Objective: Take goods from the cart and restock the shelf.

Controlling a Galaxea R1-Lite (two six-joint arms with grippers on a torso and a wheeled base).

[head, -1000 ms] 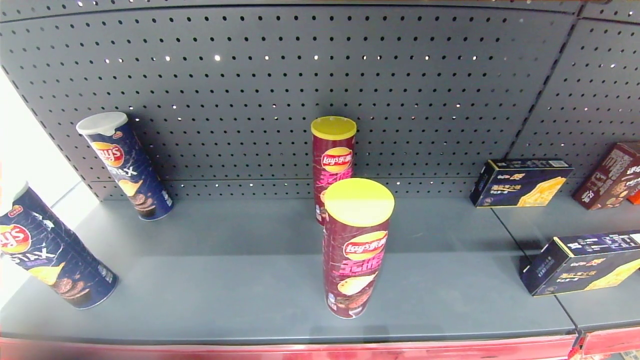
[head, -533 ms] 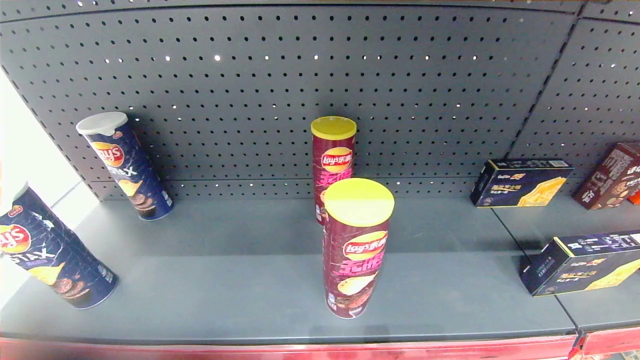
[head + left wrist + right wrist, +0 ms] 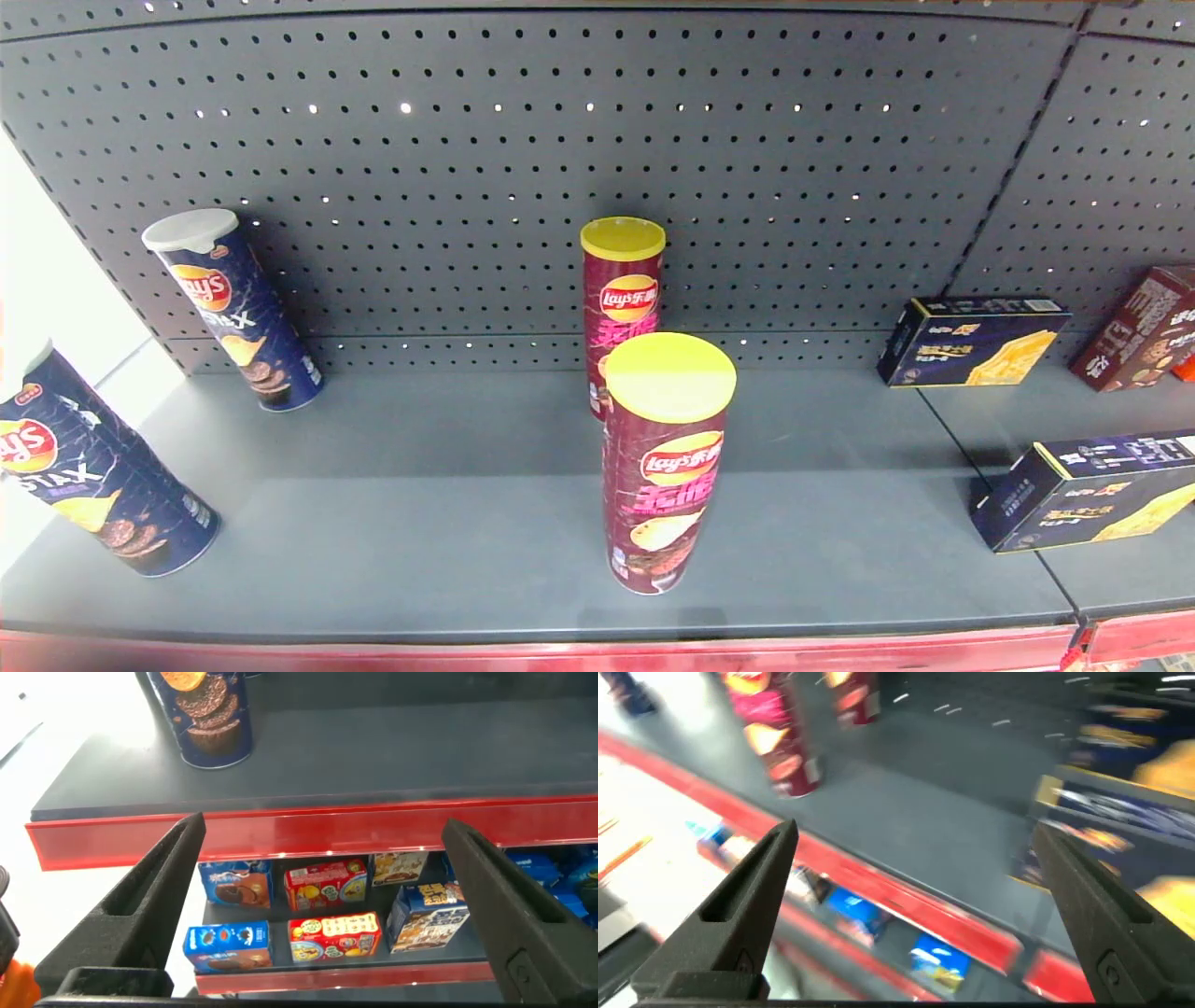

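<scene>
Change: none among cans or boxes since the earlier head frames; same spots on the shelf (image 3: 467,523).
Left gripper (image 3: 322,826): spread wide, holding nothing; level with the red shelf edge (image 3: 308,831).
Right gripper (image 3: 915,829): spread wide as well, holding nothing; facing the same red edge.
Blue cans: two, upright; front one (image 3: 103,476) ahead of left gripper, just past the edge; rear one (image 3: 233,308) farther beyond, against the pegboard (image 3: 560,140).
Maroon cans: two, upright, yellow lids; front one (image 3: 663,467) ahead of right gripper, just past the edge; rear one (image 3: 624,299) behind it, farther off.
Dark blue boxes: two; near (image 3: 1083,490) and far (image 3: 971,341); ahead of right gripper, on the side away from the maroon cans.
Brown box (image 3: 1144,327): one, past the blue boxes, farthest from left gripper.
Lower boxes: beneath the red edge, below left gripper; two blue (image 3: 224,885), two red (image 3: 322,882), in pairs, one behind the other; more alongside, count unclear.
</scene>
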